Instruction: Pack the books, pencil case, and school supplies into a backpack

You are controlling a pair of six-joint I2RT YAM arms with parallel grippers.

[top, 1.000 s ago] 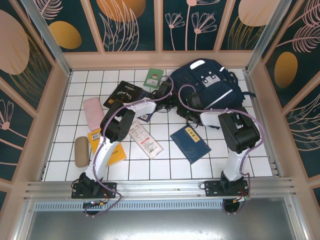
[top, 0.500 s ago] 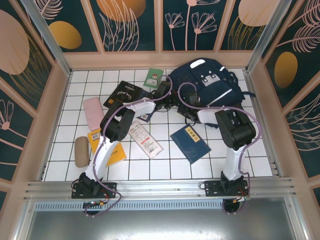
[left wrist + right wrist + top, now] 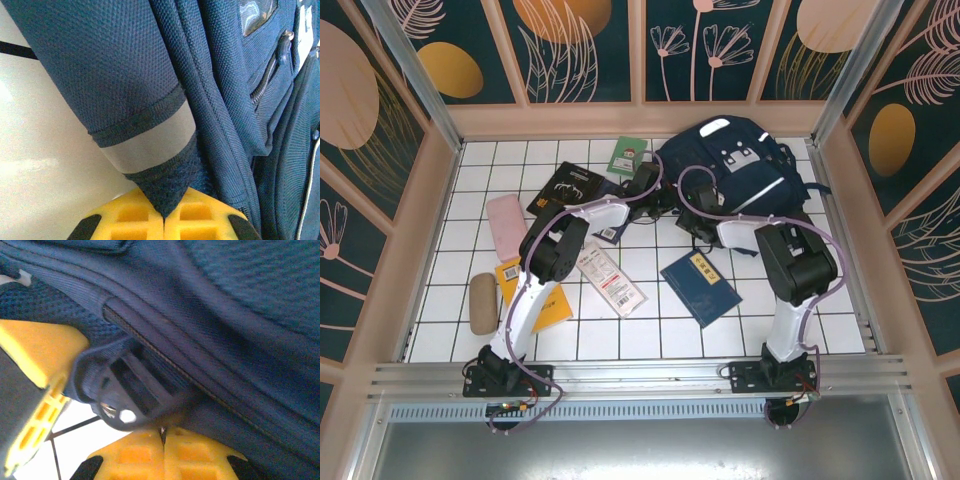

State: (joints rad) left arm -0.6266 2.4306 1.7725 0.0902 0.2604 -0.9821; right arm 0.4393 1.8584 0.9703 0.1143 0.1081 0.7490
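White tiled floor (image 3: 650,335) (dark grout), teal floral wall panels (image 3: 590,70) around

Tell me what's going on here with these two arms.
The jaws of the left arm are shut on a dark fabric corner of the large navy-blue fabric backpack; those of the right arm are shut on its fabric beside a dark plastic buckle. A thin navy-blue book, the long white-and-red packet and the pale-pink pouch lie on the white tiled table.

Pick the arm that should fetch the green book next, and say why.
Left, probably. The left gripper grips the backpack on the side where the green book lies; the right gripper grips its near edge, farther off. Both are shut on fabric, so left must release first.
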